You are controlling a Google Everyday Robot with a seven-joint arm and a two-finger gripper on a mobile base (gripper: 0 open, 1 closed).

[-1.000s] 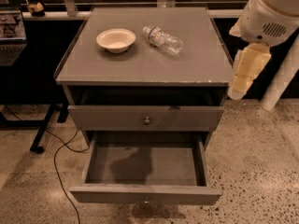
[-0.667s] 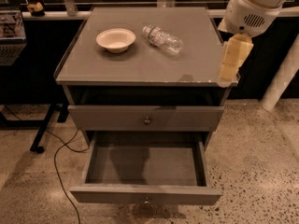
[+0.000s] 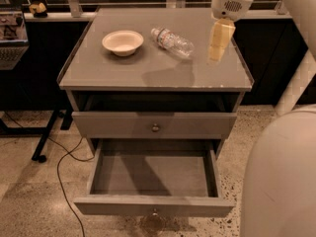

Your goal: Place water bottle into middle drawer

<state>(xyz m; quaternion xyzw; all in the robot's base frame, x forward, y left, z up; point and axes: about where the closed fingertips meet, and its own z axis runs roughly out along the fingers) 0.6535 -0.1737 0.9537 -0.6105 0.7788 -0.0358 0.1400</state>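
a lab or office-style workroom: a speckled polished floor (image 3: pixel 24 206) with a loose black cable (image 3: pixel 61 181) trailing over it, dark benches (image 3: pixel 39 58) on metal legs behind, and electronic gear (image 3: pixel 10 28) at the left edge. a plain grey table (image 3: pixel 148 73) stands mid-room, and the robot's pincer (image 3: pixel 215 58) hovers above its right side.

We saw the gripper (image 3: pixel 218 48) hanging above the tabletop (image 3: pixel 118 75), right of the water bottle (image 3: pixel 172 42) lying beside a bowl (image 3: pixel 123 42); below, the middle drawer (image 3: pixel 153 177) stood open.
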